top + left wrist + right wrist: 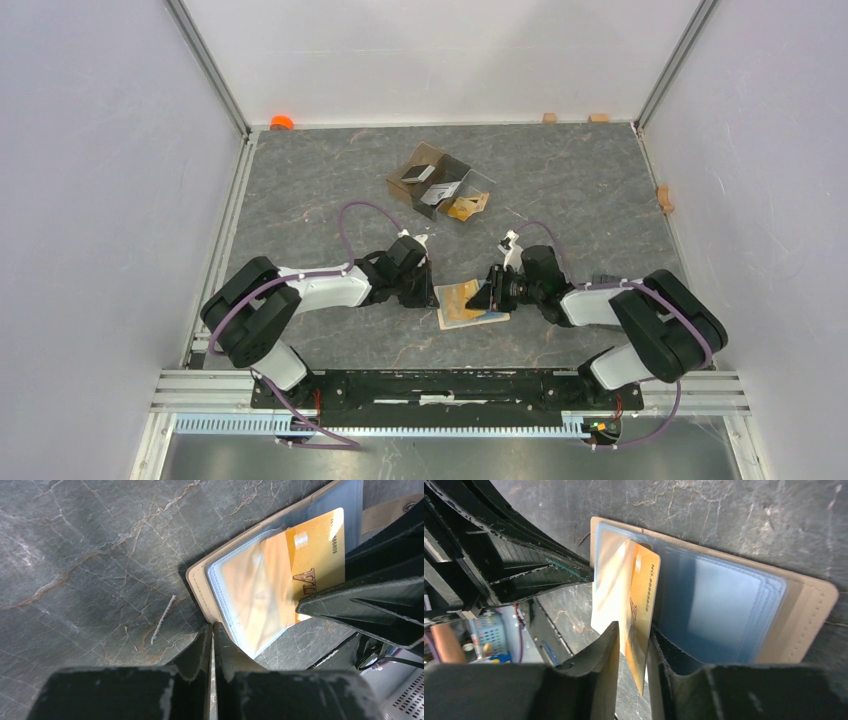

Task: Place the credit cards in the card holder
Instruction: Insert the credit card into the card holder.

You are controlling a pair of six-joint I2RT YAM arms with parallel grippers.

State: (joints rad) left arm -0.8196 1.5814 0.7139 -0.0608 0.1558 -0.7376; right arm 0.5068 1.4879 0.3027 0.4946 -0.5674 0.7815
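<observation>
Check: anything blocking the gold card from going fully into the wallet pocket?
Nothing visible. The gold card is already partway inside a clear pocket of the wallet, and no other card shows in it. The right fingers straddle its outer end; the left fingers sit shut at the wallet's edge.

Gold card (320,545), tan wallet (197,582), seemingly pale-blue pockets (724,605).

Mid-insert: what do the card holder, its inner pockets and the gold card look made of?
The card holder: tan leather or imitation, matte, stitched border. Its inner pockets: soft translucent bluish plastic, glossy; card shows through. The gold card: likely stiff plastic, shiny metallic print.
</observation>
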